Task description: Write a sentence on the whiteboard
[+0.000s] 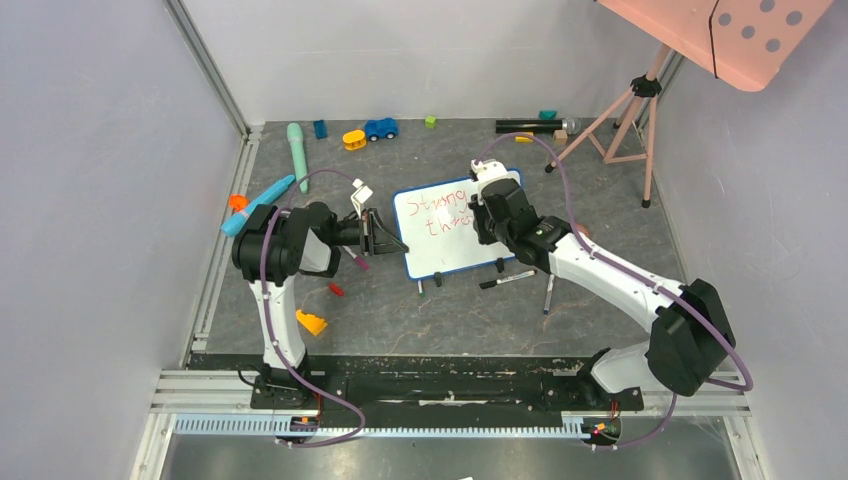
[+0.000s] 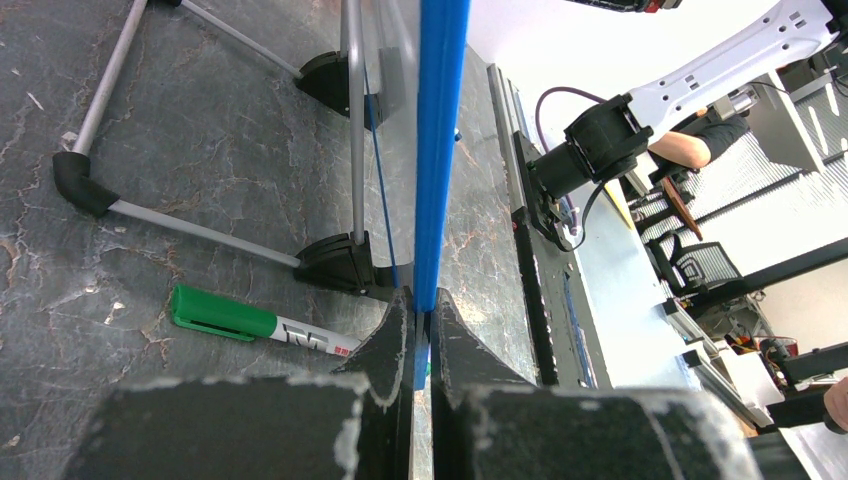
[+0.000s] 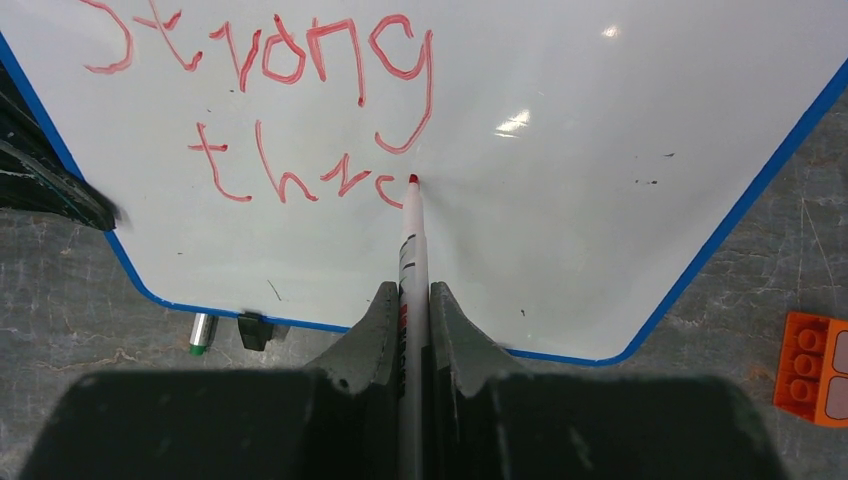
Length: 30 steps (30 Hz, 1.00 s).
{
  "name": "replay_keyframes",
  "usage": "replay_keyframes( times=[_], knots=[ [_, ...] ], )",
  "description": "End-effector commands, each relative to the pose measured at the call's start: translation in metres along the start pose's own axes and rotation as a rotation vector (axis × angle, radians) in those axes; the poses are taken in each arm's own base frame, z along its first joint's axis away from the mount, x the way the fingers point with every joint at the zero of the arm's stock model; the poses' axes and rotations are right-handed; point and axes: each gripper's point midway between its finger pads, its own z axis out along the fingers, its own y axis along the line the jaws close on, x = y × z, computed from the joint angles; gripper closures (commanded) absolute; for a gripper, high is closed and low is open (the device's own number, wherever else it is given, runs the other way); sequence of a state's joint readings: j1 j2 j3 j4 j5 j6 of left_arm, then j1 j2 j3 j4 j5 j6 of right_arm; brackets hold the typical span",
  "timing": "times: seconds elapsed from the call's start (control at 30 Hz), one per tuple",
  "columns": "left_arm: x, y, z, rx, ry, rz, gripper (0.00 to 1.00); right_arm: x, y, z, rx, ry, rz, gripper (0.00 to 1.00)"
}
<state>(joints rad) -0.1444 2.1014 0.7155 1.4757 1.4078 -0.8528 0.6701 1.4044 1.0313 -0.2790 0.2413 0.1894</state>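
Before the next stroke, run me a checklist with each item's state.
1. Left end effector clamped on the whiteboard edge: ok.
2. Right end effector shut on the red marker: ok.
3. Marker tip at the last stroke: ok.
4. Bare board right of the tip: ok.
5. Sentence finished: not ok, only "Strong thr" and a partial letter.
6. Tip pressure on the board: cannot tell.

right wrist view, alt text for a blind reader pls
The right end effector grips a red marker whose tip touches the whiteboard, partway through red handwriting: "Strong" above, "thr" plus a partial letter below. An orange brick lies far right.
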Motion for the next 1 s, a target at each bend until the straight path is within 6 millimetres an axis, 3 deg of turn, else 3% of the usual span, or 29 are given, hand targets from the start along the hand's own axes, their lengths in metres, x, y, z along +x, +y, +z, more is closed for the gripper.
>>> replay_keyframes(
  times=[0.0,0.23,0.37,0.63,0.97],
  knots=[
    [0.0,-0.011,0.004,0.049,0.034,0.062,0.98,-0.02,0.007,0.002,-0.038,-0.056,0.014,1.0],
    [0.0,-0.01,0.004,0.049,0.034,0.061,0.98,-0.016,0.013,0.0,-0.078,-0.058,0.018,1.0],
    [0.0,-0.01,0.004,0.049,0.035,0.06,0.98,-0.017,0.007,-0.006,-0.065,-0.065,0.027,1.0],
    [0.0,-0.01,0.004,0.048,0.034,0.058,0.98,-0.031,0.002,-0.022,-0.095,-0.126,0.036,1.0],
    [0.0,-0.01,0.004,0.048,0.034,0.062,0.98,-0.028,-0.006,-0.015,-0.062,-0.11,0.039,1.0]
  ],
)
